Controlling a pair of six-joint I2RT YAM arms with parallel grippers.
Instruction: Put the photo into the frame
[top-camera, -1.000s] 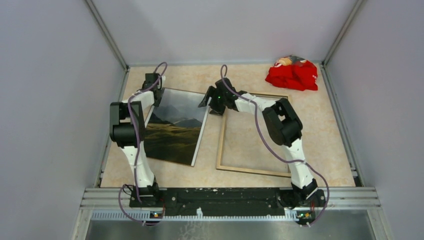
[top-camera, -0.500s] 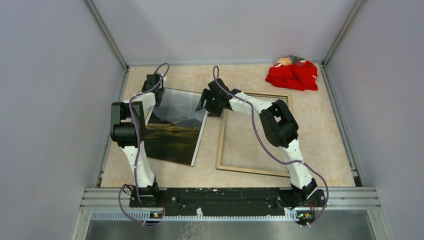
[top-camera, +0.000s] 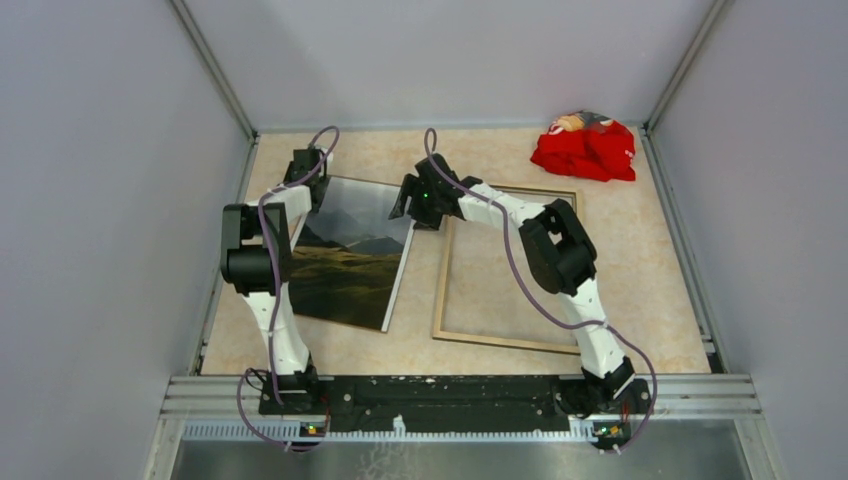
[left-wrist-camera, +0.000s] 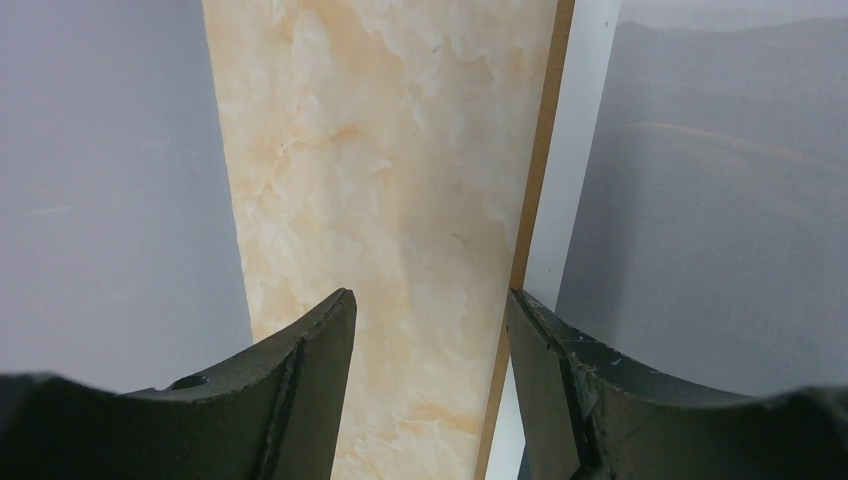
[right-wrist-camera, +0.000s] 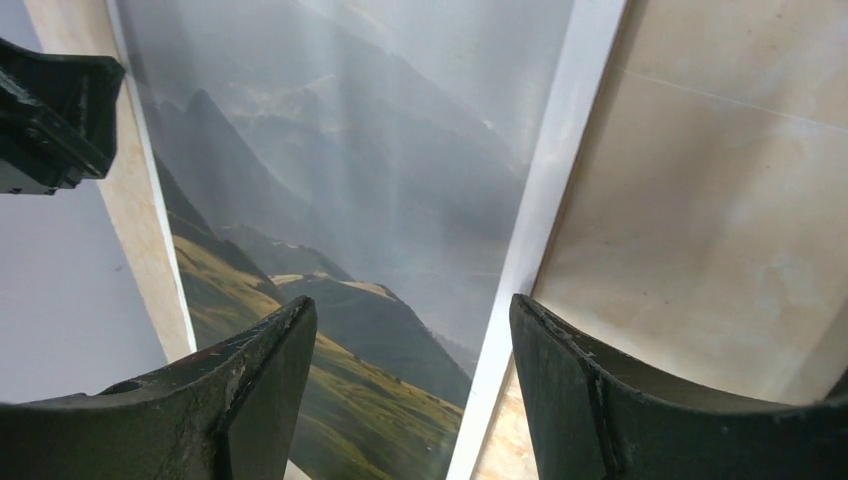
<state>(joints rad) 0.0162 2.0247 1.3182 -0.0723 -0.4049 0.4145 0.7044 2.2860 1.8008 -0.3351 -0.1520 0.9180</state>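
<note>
The photo (top-camera: 352, 255) lies flat and face up on the left half of the beige marbled worktop (top-camera: 640, 260); misty peaks at the far end, green hills at the near end; its long axis runs near to far, the far end swung a little rightward. Its left edge lies well in from the grey left wall (top-camera: 110, 200).

The frame (top-camera: 505, 342) lies flat just to its right, open and empty, long axis likewise near to far; a strip of worktop parts them, narrowest at the far end.

The left fingers (top-camera: 304, 168) hang over the photo's far left corner, spread and gripping nothing; one is above the white border, the other above worktop. The right fingers (top-camera: 410, 207) straddle the border at the far right corner, also spread and empty.

Grey walls close three sides; a red cloth (top-camera: 585, 150) sits in the far right corner.
</note>
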